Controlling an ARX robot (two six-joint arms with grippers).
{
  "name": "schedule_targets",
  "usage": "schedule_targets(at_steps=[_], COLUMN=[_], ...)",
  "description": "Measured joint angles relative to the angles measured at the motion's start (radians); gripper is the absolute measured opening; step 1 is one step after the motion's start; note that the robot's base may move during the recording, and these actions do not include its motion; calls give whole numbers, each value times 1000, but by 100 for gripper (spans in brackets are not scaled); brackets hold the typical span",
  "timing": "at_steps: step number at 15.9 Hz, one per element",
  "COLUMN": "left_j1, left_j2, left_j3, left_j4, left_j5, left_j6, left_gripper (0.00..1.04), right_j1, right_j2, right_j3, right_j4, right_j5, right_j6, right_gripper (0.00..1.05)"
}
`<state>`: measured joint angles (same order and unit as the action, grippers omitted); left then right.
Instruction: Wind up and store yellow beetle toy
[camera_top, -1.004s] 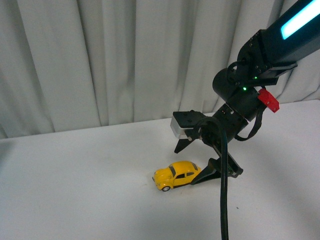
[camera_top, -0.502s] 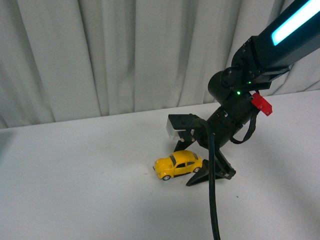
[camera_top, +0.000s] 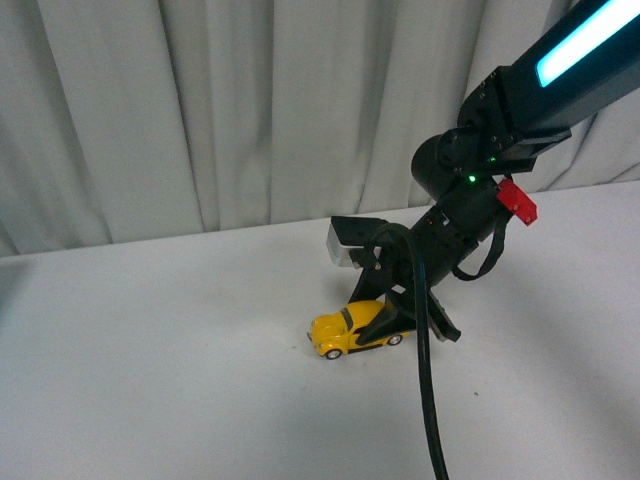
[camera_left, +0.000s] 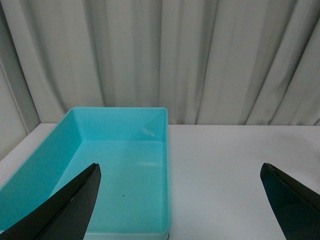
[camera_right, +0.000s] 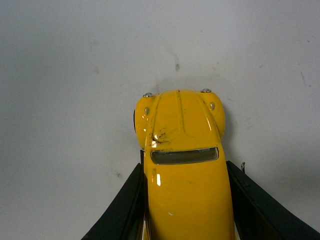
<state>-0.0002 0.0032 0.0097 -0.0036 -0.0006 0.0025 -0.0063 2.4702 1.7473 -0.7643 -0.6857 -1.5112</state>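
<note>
The yellow beetle toy stands on its wheels on the white table, nose pointing left. My right gripper reaches down over its rear half and is shut on it. In the right wrist view the black fingers press against both sides of the yellow beetle toy, whose hood and windscreen stick out ahead of them. My left gripper is out of the front view; its wrist view shows both black fingertips wide apart with nothing between them, above the table.
A shallow turquoise bin, with nothing in it, sits below the left gripper, beside bare white tabletop. A pale curtain hangs behind the table. A black cable runs down from the right arm.
The right gripper came down and leftward over the toy and shut on its sides. The toy has barely shifted on the table.
</note>
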Motion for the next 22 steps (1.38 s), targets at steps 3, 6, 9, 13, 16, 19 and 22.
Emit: schedule_targets(at_steps=[3,6,9,13,16,19,22], left_j1=[0,0,0,0,0,0,0], left_j2=[0,0,0,0,0,0,0], left_j3=[0,0,0,0,0,0,0], left_j4=[0,0,0,0,0,0,0], left_j5=[0,0,0,0,0,0,0], left_j6=[0,0,0,0,0,0,0], left_gripper=[98,98,98,98,98,98,98], right_j1=[0,0,-3,-29,-88,-152,-246], right_j2=[0,0,-5,-40,-84,-121,-159], right_j3=[0,-4,-22,-103,-205,-294,-386], right_j4=[3,14,31,71,102,135,182], right_j5=[-3,0,0,-2,-7,-5,7], right_j6=[31,67,57,-1,-36,-73,-126], right_gripper=[42,42,42,42,42,42,42])
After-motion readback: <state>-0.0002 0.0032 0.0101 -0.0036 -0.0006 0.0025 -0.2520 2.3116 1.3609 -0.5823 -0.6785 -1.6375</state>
